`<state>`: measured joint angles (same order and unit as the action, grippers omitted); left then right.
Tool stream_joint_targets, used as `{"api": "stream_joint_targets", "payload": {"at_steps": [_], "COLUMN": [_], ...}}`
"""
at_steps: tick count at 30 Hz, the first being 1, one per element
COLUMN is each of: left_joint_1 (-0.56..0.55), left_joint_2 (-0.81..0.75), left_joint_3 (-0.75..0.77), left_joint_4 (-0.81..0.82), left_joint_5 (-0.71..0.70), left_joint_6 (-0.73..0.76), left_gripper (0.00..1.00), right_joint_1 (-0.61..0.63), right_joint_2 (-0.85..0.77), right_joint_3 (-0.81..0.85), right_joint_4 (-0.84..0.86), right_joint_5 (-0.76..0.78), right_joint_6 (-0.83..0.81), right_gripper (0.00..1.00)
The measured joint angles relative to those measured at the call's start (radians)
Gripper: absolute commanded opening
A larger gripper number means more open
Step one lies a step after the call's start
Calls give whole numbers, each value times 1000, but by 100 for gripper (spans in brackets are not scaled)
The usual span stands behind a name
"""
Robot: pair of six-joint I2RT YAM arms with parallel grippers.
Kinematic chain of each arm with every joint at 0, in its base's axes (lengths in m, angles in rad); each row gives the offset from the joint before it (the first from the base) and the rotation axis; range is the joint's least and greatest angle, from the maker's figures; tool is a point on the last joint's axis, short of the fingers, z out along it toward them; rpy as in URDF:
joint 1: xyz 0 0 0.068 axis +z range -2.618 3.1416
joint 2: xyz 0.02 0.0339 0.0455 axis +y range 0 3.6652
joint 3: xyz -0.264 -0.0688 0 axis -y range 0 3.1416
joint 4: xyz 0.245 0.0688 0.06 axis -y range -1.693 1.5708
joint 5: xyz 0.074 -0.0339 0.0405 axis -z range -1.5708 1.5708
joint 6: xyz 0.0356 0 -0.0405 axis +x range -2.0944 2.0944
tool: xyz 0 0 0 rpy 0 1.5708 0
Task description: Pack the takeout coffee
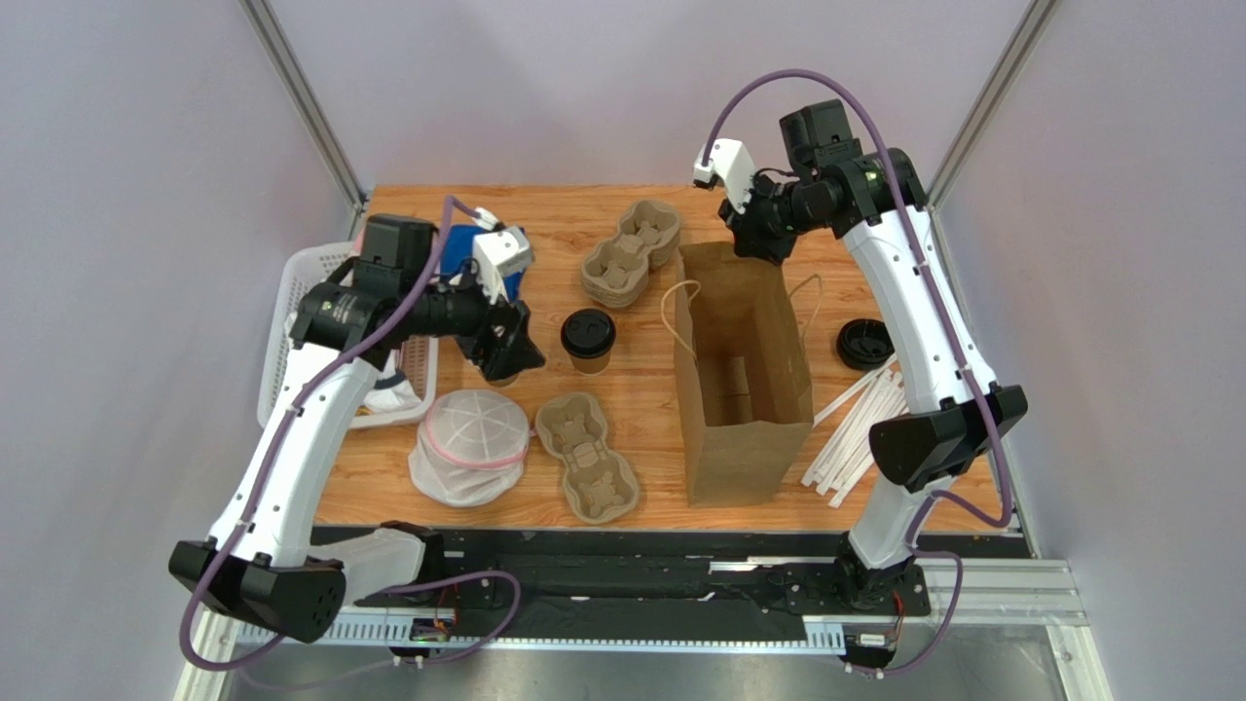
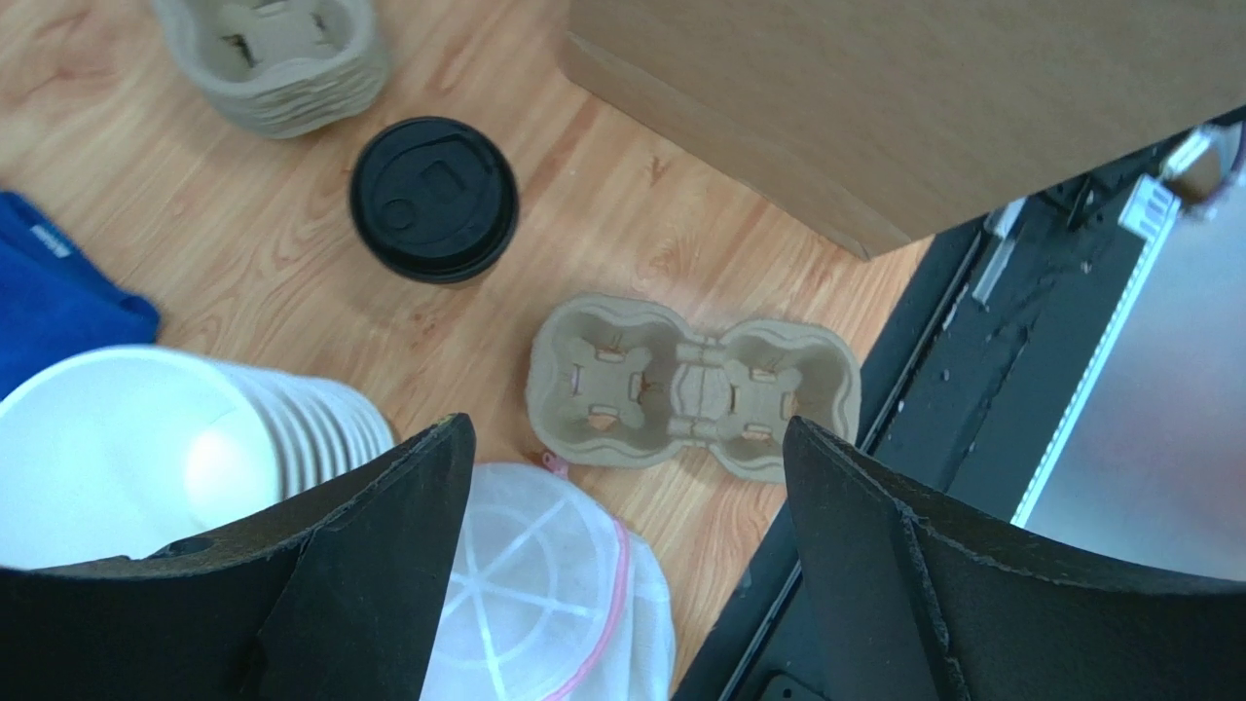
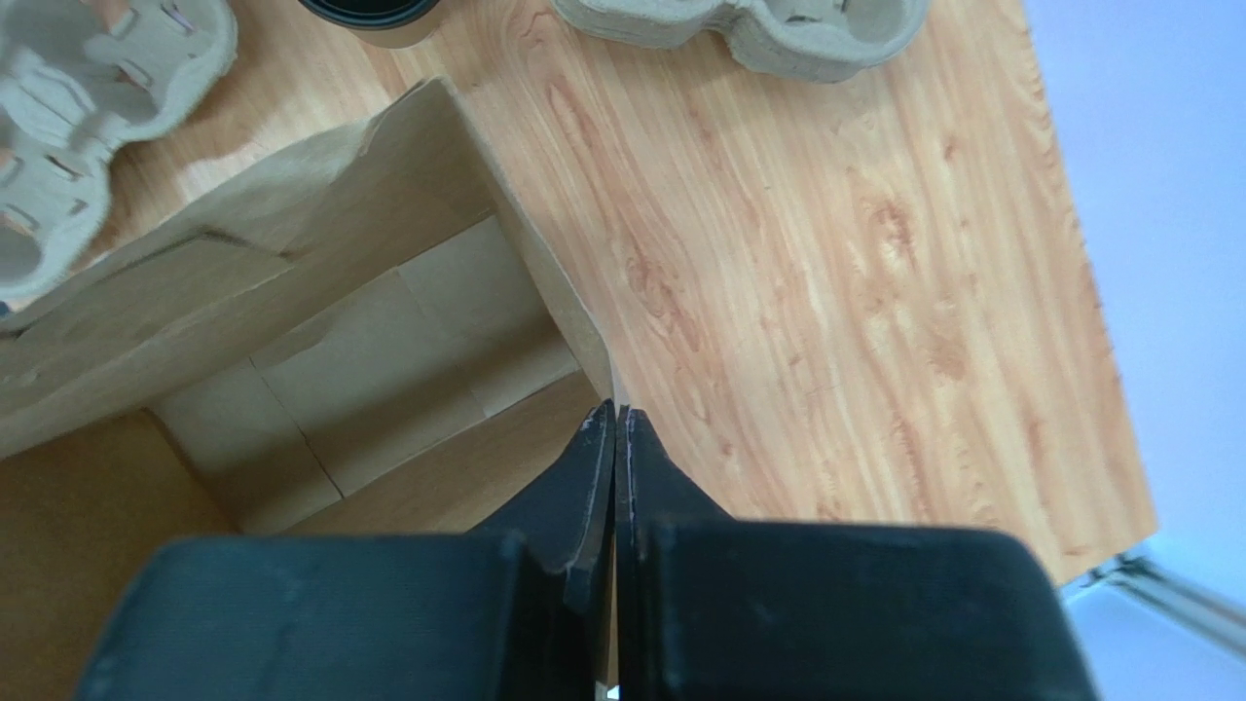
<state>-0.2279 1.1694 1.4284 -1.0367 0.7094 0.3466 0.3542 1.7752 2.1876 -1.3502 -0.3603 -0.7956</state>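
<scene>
The takeout coffee (image 1: 588,336), a small brown paper cup with a black lid, stands upright on the table left of the open brown paper bag (image 1: 739,380). It also shows in the left wrist view (image 2: 433,197). My left gripper (image 1: 512,348) is open and empty, in the air just left of the cup; in its wrist view (image 2: 629,431) the cup lies beyond the fingertips. My right gripper (image 1: 761,234) is shut on the far rim of the bag (image 3: 366,351), with its fingertips (image 3: 617,414) pinching the paper edge.
A stack of pulp cup carriers (image 1: 632,256) sits at the back and another carrier (image 1: 588,460) at the front. A white mesh bag with pink trim (image 1: 471,446) lies front left beside a white basket (image 1: 293,336). A loose black lid (image 1: 863,343) and white sticks (image 1: 856,431) lie right of the bag.
</scene>
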Motion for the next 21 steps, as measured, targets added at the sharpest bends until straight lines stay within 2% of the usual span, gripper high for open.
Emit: {"api": "stream_joint_targets", "payload": {"at_steps": [4, 8, 11, 14, 21], "left_joint_1": [-115, -183, -206, -217, -243], "left_joint_2": [49, 124, 153, 166, 255], "left_joint_3": [-12, -77, -163, -230, -248], "left_joint_4": [1, 25, 62, 105, 208], "left_joint_5": [-85, -143, -175, -212, -328], "left_joint_6": [12, -1, -39, -78, -87], "left_gripper": [84, 86, 89, 89, 88], "right_joint_1": [-32, -77, -107, -121, -117], "right_joint_2": [0, 0, -2, -14, -28], "right_joint_3": [-14, -14, -16, -34, -46], "right_joint_4": [0, 0, 1, 1, 0], "right_joint_5": [-33, -71, -93, -109, -134], "right_joint_6": [68, 117, 141, 153, 160], "right_gripper": [0, 0, 0, 0, 0]}}
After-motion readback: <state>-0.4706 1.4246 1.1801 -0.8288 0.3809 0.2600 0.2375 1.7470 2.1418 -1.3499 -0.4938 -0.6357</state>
